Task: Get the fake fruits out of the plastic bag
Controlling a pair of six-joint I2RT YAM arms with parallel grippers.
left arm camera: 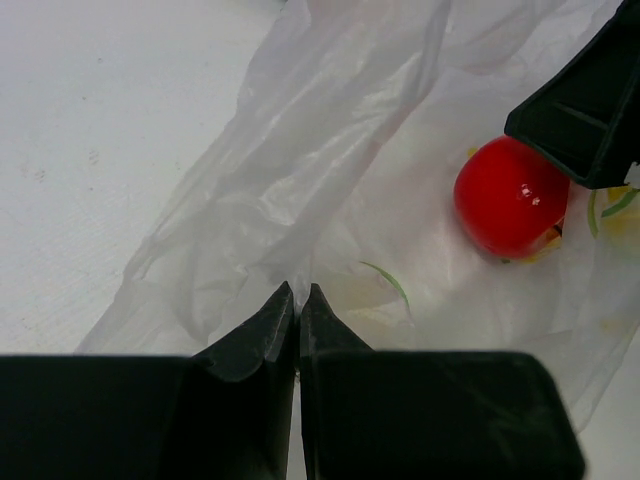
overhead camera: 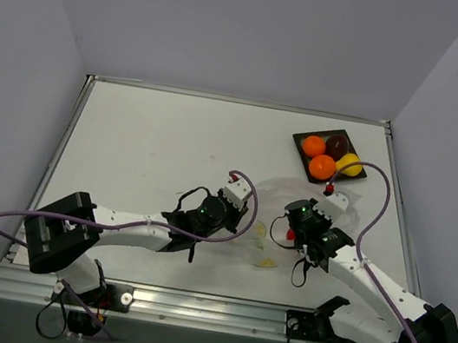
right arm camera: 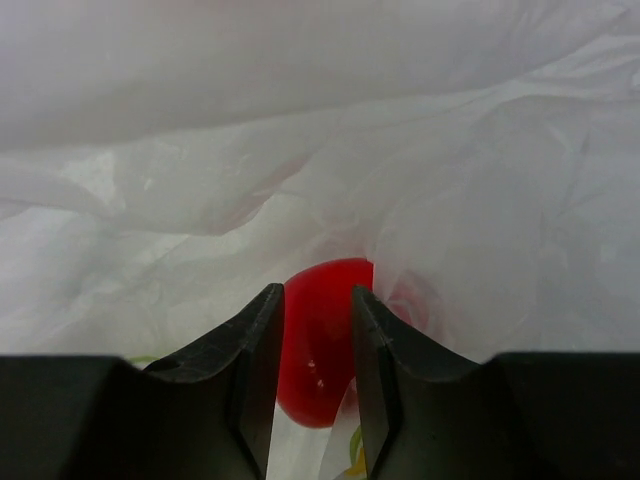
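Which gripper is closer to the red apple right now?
Right. The right gripper has the red apple just ahead of its fingers, amid the folds of the plastic bag; the left gripper is shut on the bag's edge, off to the apple's side.

The top external camera hangs high above and behind the arms and looks steeply down on the whole bench [overhead camera: 172, 144]. The arm bases line its bottom edge, and everything in it appears small. The left wrist camera sits just behind the left fingers [left arm camera: 250, 345], facing low and forward across the plastic bag [left arm camera: 330, 150], near enough that crinkled plastic fills most of the frame. The right wrist camera looks out past the right fingers [right arm camera: 250, 365], closer still, with plastic across the whole view. Both wrist views share the red apple [left arm camera: 510, 195], seen from different sides, and all three share the bag. Only the overhead view takes in the tray [overhead camera: 300, 138].
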